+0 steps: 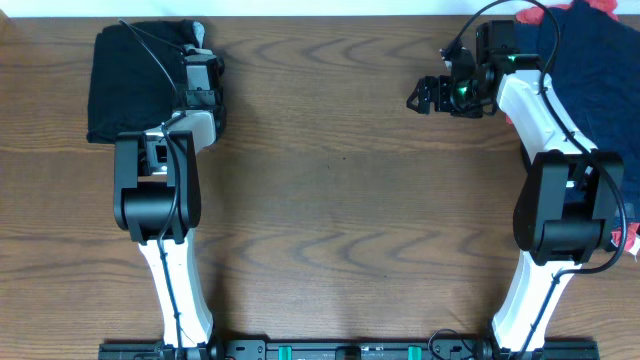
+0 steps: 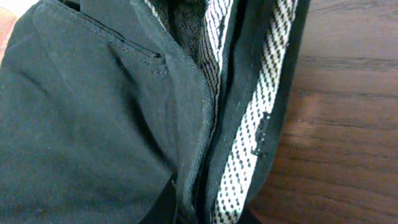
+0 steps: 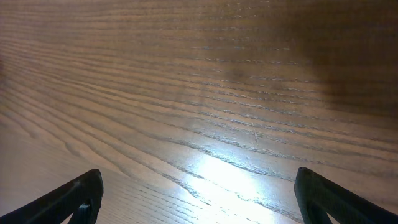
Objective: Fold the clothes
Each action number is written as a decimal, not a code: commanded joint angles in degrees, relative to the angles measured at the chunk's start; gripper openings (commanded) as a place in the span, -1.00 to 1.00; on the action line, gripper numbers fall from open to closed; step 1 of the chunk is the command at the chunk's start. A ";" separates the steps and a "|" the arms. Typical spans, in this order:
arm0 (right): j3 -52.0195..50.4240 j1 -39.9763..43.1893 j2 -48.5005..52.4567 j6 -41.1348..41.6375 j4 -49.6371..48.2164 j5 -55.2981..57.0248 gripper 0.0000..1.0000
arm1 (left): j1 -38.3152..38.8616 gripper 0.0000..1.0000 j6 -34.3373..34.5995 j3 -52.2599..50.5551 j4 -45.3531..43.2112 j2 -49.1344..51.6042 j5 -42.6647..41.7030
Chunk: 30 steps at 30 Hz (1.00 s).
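The shorts (image 1: 135, 85) lie folded at the far left corner of the desk (image 1: 340, 200), left end effector (image 1: 200, 62) at their edge (grip: cannot tell). The right end effector (image 3: 199, 196) gapes open. I judge a snagged waistband (image 2: 249, 124) could undo the fold.

The black shorts (image 1: 135, 80) lie folded into a rough rectangle at the far left of the scene. Along their right edge the layers part, showing the whitish waistband lining (image 2: 249, 143), which is patterned with small dark dots.

Brown wooden table (image 1: 330, 200) carries black folded shorts (image 1: 125, 90) and a navy cloth pile (image 1: 600, 60)
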<state>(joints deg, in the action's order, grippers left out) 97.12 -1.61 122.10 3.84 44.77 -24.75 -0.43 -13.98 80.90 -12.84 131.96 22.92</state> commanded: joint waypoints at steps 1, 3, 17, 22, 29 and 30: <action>0.94 -0.63 0.15 -0.70 -0.02 0.22 0.92 | 1.42 -0.85 0.07 -2.89 3.08 4.87 -4.39; 0.94 -0.63 0.15 -0.72 -0.09 0.37 0.92 | 1.42 -0.14 0.07 -2.89 3.08 4.83 -4.35; 1.31 -0.72 0.09 -0.76 -1.90 0.31 0.98 | 5.64 0.96 3.43 -2.89 13.49 -16.06 -4.20; 4.13 -0.66 -3.02 -3.50 1.86 0.63 0.98 | 8.96 0.96 15.13 -2.89 27.98 -27.82 -4.24; 7.13 -0.72 -15.56 -6.84 9.51 11.21 0.99 | 15.47 0.96 23.32 -2.89 44.19 -41.81 -4.44; 7.13 -0.72 -17.84 -6.82 10.12 13.46 0.99 | 16.50 0.96 23.30 -2.89 45.88 -43.43 -4.44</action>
<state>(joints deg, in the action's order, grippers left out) 101.51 -1.74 112.57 -0.71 54.11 -18.24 13.80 4.64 77.89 30.68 91.83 18.46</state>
